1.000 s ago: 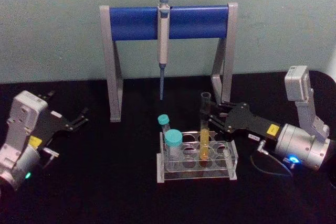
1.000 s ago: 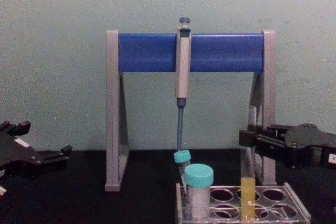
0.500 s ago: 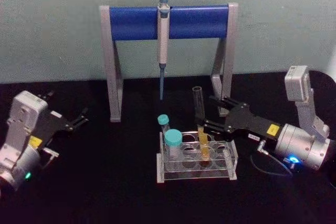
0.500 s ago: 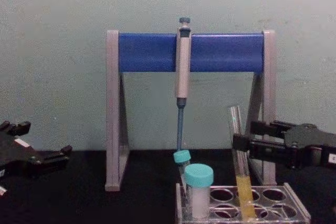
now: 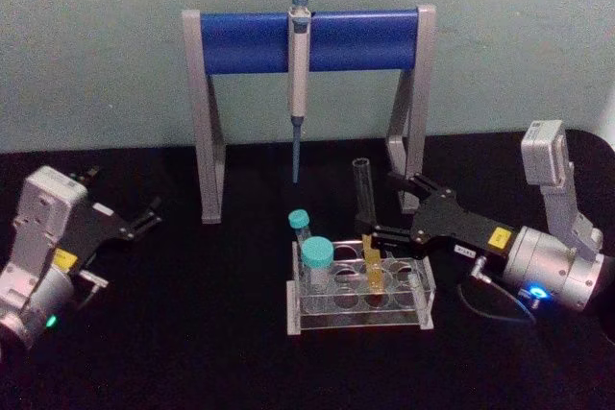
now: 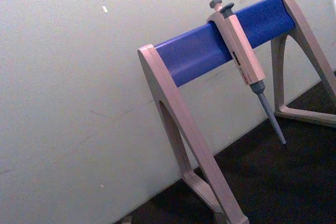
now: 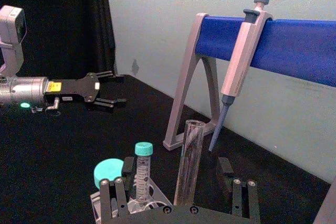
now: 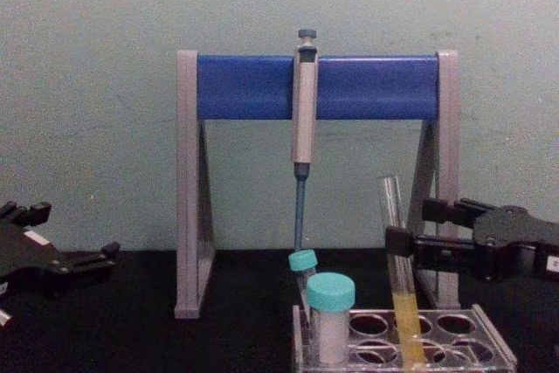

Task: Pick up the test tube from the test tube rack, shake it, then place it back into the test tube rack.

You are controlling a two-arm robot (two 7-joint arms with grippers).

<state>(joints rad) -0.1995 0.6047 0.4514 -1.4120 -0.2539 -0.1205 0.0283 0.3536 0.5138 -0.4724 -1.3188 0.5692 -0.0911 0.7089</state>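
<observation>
the test tube (image 5: 365, 223) is seen in the head view standing in the test tube rack (image 5: 360, 290), tilted with its open top leaning toward the robot's left, yellow liquid in its lower part. the right gripper (image 5: 384, 223) is placed around the tube's middle; in the chest view its fingers (image 8: 410, 246) are spread, one in front of the glass and one behind, and contact cannot be made out. from the right wrist view the tube (image 7: 187, 163) is shown rising between the two open finger pairs, with a gap on each side.

the left gripper (image 5: 144, 218) is held low over the table at the robot's left, well apart from the rack, its fingers apart. in the right wrist view it is seen across the dark table (image 7: 63, 145).

counted: one open tube, two capped tubes in the rack, a narrow one (image 5: 301, 228) and a wider one (image 5: 317, 261), one pipette (image 5: 298, 74) hung on one stand (image 5: 207, 112). the stand's blue bar and the pipette are shown close in the left wrist view.

the capped tubes are set at the rack's left end, the open tube near its middle. bare table is left in front of the rack and between the rack and the left gripper.
</observation>
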